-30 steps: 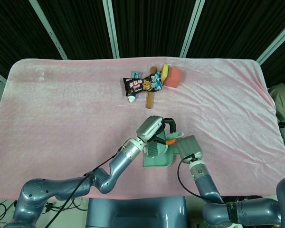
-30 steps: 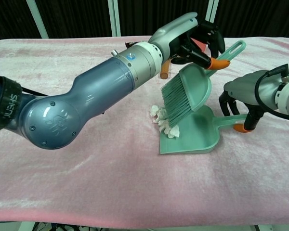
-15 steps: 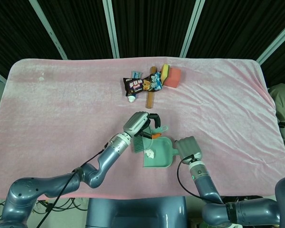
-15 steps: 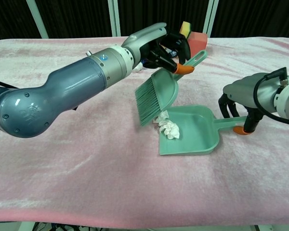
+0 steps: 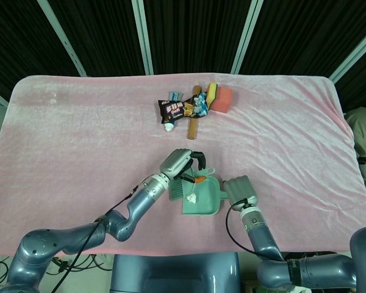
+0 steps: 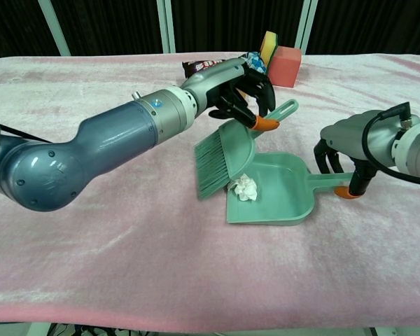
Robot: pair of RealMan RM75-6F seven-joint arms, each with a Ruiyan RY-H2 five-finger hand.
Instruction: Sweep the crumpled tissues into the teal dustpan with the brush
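swinging back off the teal dustpan [image 6: 283, 203], the brush [image 6: 220, 157] in the left hand's [image 6: 241, 87] clenched grasp is leaving the tissue [image 6: 245, 187] inside, while the right hand [image 6: 346, 150] is gripping the handle, steadying it.

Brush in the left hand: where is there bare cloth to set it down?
Wide bare cloth lies left of the brush, and more right of the red block. It is crowded around the dustpan and by the snack packet.

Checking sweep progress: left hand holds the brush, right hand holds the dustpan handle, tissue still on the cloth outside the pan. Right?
Not quite. The chest view shows the crumpled tissue already inside the teal dustpan. The rest holds: left hand grips the brush, right hand holds the dustpan handle.
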